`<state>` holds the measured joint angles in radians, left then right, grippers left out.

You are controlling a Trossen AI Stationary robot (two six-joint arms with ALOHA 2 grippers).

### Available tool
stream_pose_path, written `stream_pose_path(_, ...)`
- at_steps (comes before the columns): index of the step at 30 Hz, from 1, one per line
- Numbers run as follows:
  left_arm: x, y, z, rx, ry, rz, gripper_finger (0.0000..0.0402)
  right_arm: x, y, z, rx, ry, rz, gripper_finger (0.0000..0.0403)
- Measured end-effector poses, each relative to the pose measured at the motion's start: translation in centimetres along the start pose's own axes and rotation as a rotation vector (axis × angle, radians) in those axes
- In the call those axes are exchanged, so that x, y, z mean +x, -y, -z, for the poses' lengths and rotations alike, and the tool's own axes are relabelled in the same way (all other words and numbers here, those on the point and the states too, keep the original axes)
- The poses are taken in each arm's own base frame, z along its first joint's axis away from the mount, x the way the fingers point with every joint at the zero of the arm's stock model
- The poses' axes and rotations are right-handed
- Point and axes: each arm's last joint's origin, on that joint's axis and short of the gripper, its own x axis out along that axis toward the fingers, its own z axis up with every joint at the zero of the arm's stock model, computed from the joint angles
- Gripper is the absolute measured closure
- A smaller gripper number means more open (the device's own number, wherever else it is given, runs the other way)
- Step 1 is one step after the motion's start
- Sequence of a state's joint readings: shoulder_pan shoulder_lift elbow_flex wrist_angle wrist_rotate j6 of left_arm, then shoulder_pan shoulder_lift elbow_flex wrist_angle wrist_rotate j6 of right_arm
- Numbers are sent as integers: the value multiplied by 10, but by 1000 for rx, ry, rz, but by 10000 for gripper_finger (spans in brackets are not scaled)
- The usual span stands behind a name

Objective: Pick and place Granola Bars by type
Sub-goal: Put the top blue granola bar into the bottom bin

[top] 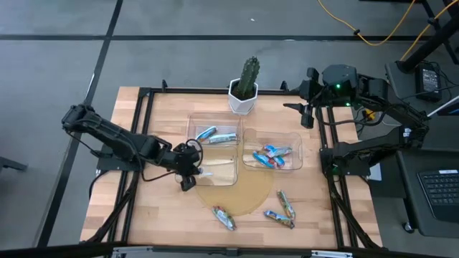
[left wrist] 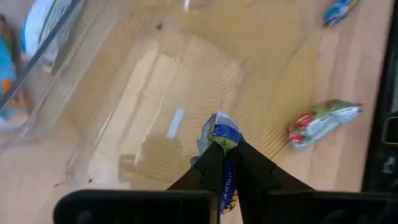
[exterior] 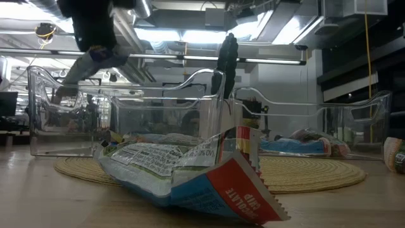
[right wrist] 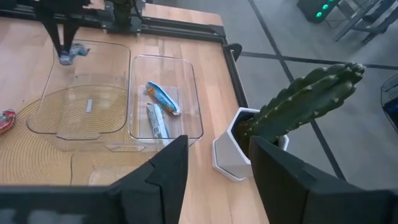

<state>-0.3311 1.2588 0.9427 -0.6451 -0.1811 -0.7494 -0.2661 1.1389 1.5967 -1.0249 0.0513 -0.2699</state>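
The left gripper (top: 197, 170) is clamped on a blue-wrapped granola bar (left wrist: 222, 138), holding it over the near clear bin (top: 219, 172), which lies on the round woven mat (top: 251, 197). The right gripper (right wrist: 217, 171) waits with its jaws apart and empty at the table's back edge near the potted cactus (top: 245, 86). Other bars lie in the far bin (top: 215, 135), in the right-hand bin (top: 272, 156) and loose on the table (top: 143, 215) near the mat

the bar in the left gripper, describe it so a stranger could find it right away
Start at the potted cactus at the table's far edge and come forward to the clear plastic bins. Over the empty front bin, the left gripper pinches a small blue foil-wrapped granola bar. It alone hangs in the air; every other bar lies flat.
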Motion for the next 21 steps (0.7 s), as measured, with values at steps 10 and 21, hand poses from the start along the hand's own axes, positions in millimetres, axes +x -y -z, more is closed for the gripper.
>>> stream_pose_path(10, 23, -27, 3, -47, -47, 10, 386, 0, 0, 1, -2, -11, -4, 230)
stream_pose_path(21, 40, -47, 6, -104, -29, 50, 380, 0, 0, 1, -5, -12, -4, 230)
